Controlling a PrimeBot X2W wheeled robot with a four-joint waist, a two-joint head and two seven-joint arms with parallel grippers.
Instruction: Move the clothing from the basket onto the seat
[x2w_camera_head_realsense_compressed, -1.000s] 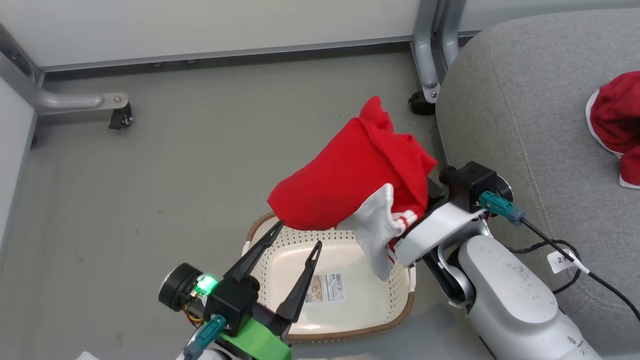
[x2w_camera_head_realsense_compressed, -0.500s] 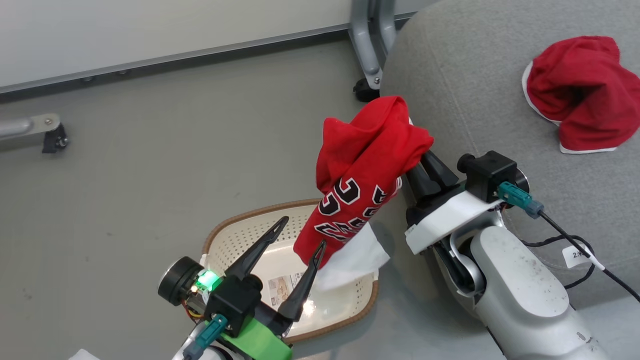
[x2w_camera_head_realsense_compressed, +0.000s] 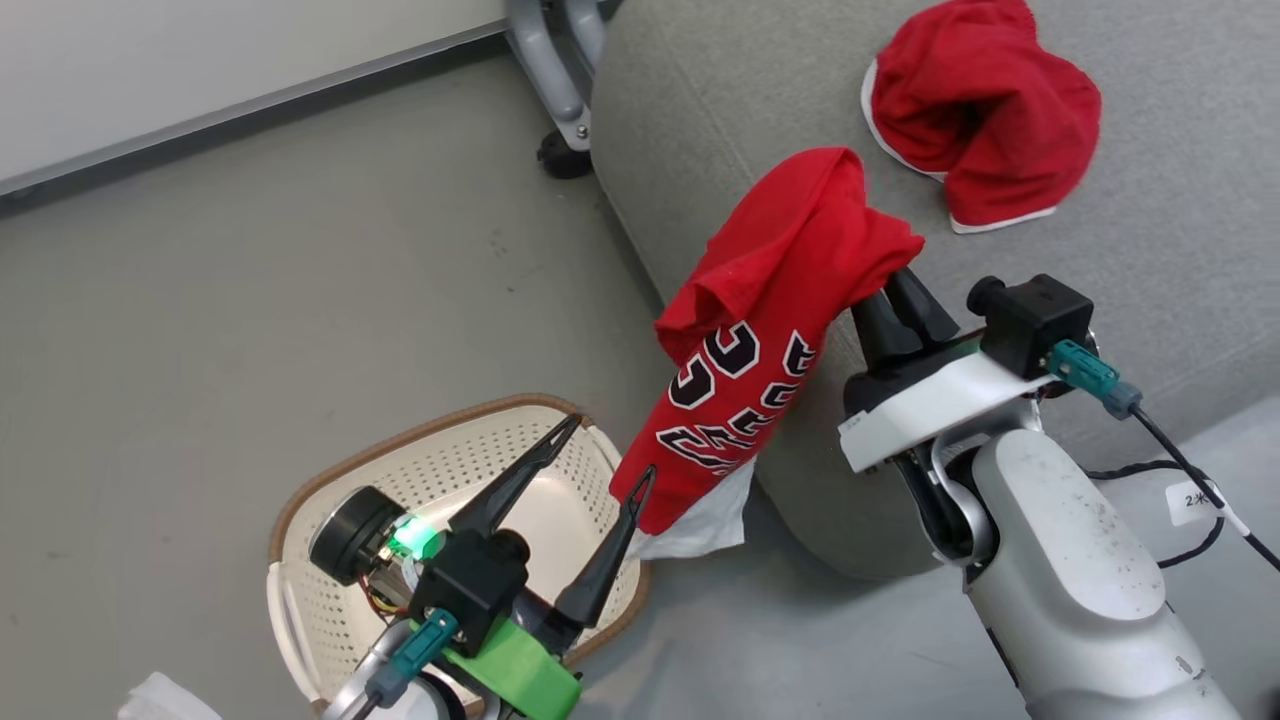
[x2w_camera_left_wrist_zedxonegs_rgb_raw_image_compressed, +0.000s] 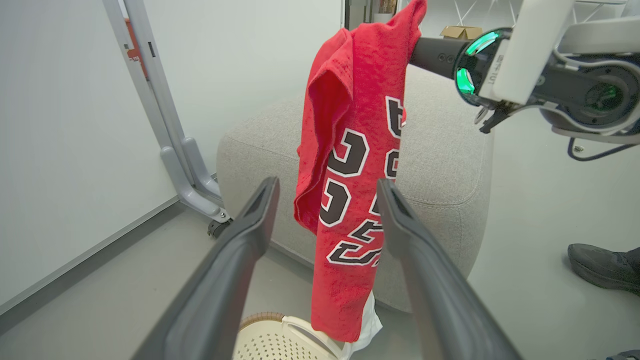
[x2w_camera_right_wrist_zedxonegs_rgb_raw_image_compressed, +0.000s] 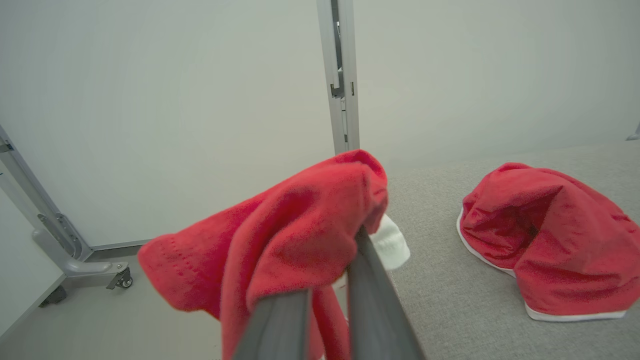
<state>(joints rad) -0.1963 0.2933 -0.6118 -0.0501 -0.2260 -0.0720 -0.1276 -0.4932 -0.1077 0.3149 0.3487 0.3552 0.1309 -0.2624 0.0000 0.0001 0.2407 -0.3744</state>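
Hanging from the right gripper (x2w_camera_head_realsense_compressed: 890, 300), which is clamped on its top fold, the jersey (x2w_camera_head_realsense_compressed: 760, 360) dangles beside the seat (x2w_camera_head_realsense_compressed: 720, 120) edge, its tail seemingly clear of the basket (x2w_camera_head_realsense_compressed: 330, 480). Raise it well over the seat, near the shorts (x2w_camera_head_realsense_compressed: 980, 110), before releasing. The left gripper (x2w_camera_head_realsense_compressed: 612, 446) gapes empty.

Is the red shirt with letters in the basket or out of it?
Out. The jersey hangs from the shut right gripper, clear of the basket, beside the seat.
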